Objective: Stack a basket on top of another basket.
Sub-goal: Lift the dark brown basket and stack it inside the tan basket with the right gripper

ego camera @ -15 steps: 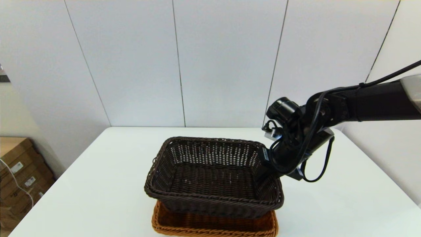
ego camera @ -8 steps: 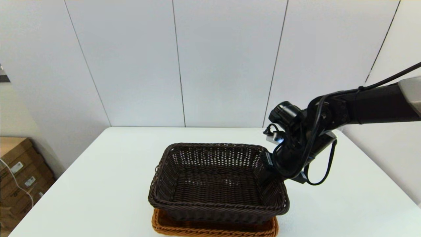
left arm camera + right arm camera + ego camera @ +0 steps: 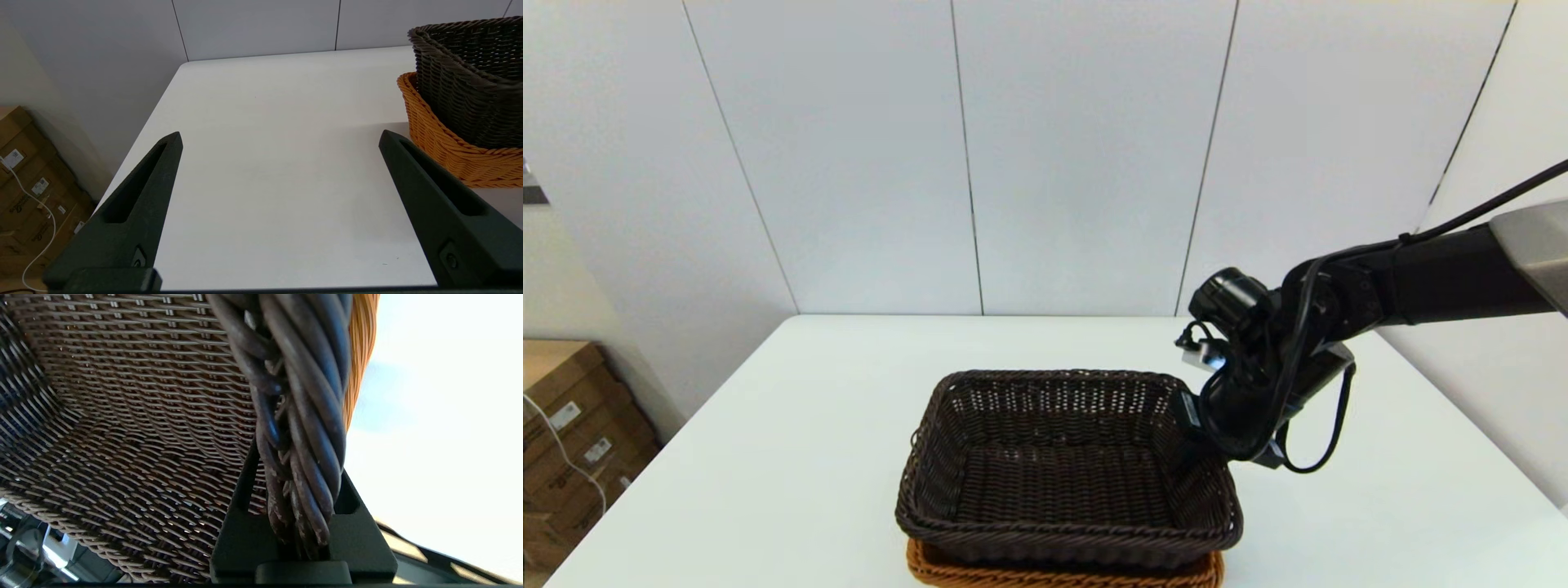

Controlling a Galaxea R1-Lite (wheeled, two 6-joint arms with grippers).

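A white table (image 3: 768, 457) is seen across the lower frame, backed by a grey panelled wall (image 3: 1078, 147). Cardboard boxes (image 3: 564, 441) are stacked at lower left.

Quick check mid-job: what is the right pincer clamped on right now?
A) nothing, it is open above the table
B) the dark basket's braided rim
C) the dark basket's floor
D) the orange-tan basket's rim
B: in the right wrist view the right pincer is shut on the braided rim of the dark basket, with the orange-tan basket beneath.
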